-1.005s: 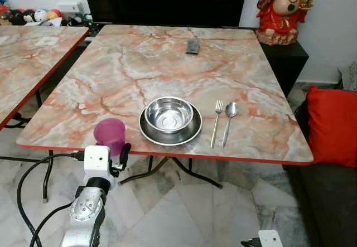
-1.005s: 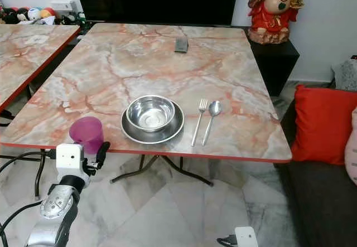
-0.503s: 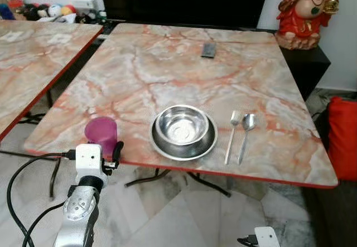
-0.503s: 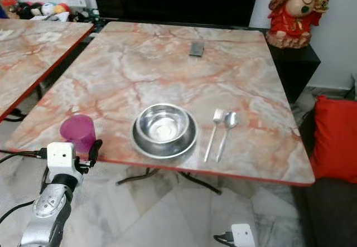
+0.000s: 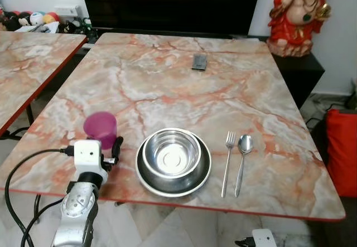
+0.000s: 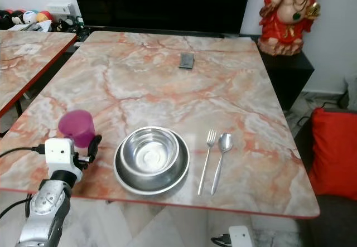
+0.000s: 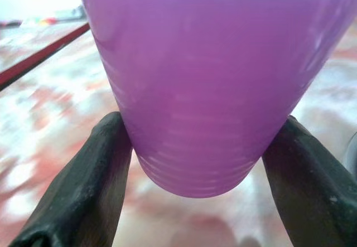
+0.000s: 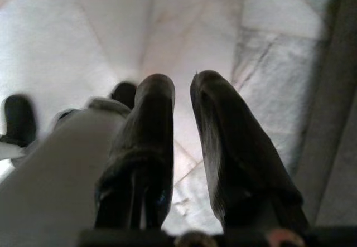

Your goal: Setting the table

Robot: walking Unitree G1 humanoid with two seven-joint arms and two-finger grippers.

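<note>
Left pincer [image 5: 106, 146] at 7 o'clock of marble surface [image 5: 167, 85], near front edge, pinching purple plastic cup [image 5: 100, 129]; in wrist view, black fingers [image 7: 83, 191] pressed on both sides of cup near its base, cup upright w/ base just above the marble.

Steel bowl [image 5: 171, 154] nested in steel plate [image 5: 174, 185], at 6 o'clock of surface, just beside cup at its 3 o'clock, not touching. Fork [image 5: 227, 162] & spoon [image 5: 242, 162] side by side, parallel, at 3 o'clock of plate, apart from it; fork nearer plate.

Small dark flat object [image 5: 199, 62] at 12 o'clock on surface, well apart from the setting; type unclear. Red figurine [image 5: 298, 15] on dark cabinet at 2 o'clock. Second marble surface [image 5: 28, 63] at 9 o'clock. Red cushion [image 5: 341, 152] at 3 o'clock.

Right pincer [image 8: 181, 124] hanging idle over tiled floor [image 8: 83, 40], fingers nearly pressed together, narrow gap, nothing held.
</note>
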